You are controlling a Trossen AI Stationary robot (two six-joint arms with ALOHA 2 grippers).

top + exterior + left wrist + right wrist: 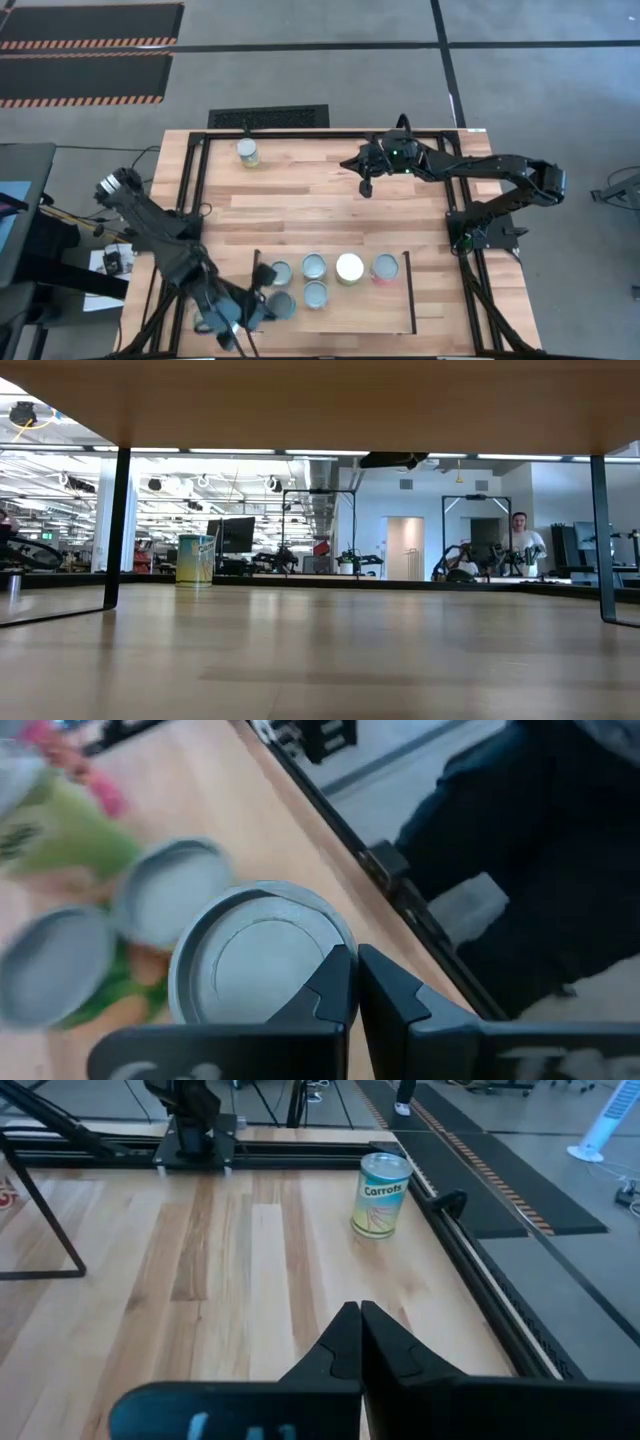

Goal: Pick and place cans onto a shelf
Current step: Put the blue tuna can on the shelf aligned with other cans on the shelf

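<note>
Your right gripper (pixel 366 190), jaws shut and empty, sits nearer the upright lone can (pixel 247 152), which stands toward the frame's upper left.

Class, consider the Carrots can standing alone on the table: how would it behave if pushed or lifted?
The Carrots can looks rigid, so it likely won't deform. Standing upright, taller than wide, it may tip if pushed high. Once on its side, its round body would probably roll.

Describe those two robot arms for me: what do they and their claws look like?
Both arms are dark, nearly black, built of jointed tubular segments. The right arm shows small green lights near its wrist. Yellow and other cables trail by the left arm at its base. The left gripper and right gripper each end in two black, angular, wedge-shaped fingers on a flat dark crossbar.
</note>
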